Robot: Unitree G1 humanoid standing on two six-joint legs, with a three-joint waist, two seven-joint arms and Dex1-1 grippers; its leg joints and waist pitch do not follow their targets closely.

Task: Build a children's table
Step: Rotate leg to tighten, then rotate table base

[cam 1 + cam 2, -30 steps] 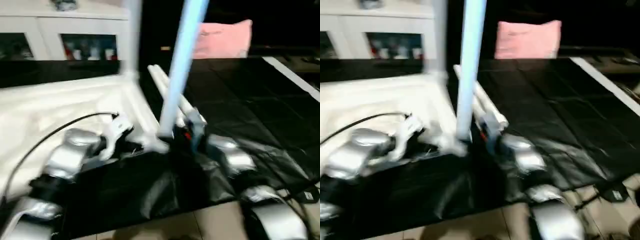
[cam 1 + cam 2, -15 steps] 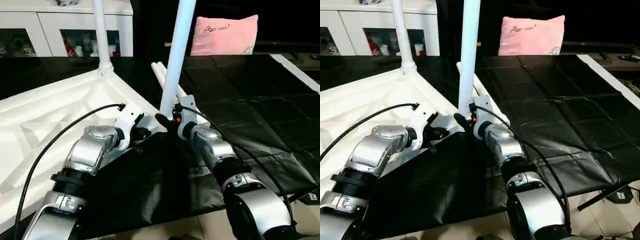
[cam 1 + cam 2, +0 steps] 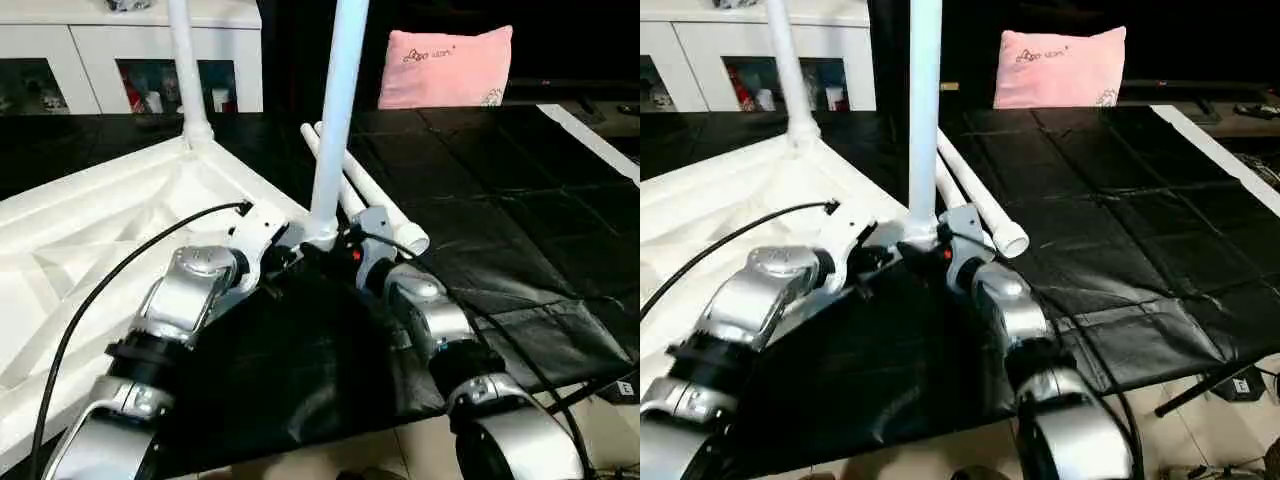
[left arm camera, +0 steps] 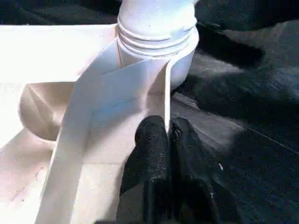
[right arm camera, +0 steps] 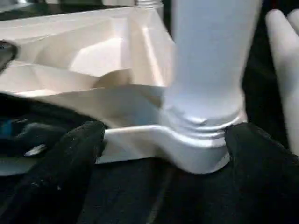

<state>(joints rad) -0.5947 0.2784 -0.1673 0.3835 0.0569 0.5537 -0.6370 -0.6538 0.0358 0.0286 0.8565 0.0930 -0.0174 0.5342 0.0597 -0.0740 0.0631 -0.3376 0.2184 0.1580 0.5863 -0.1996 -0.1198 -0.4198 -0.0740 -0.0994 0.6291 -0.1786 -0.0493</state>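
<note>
Black sheeting (image 3: 520, 200) underlies the tabletop (image 3: 90, 230), left jaws pinching its rim, right jaws spread.

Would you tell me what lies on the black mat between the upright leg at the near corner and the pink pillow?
Two loose white legs lie side by side on the black mat between the upright leg and the pink pillow, as the right eye view shows.

Pink pillow (image 3: 446, 67), printed lettering, upright at far edge of black sheet. Black quilted sheet (image 3: 500, 190), creased, spread over table. White glass-doored cabinet (image 3: 110, 50) at back (small items inside, too dim to identify). Tiled floor (image 3: 1200, 440) nearest camera.
</note>
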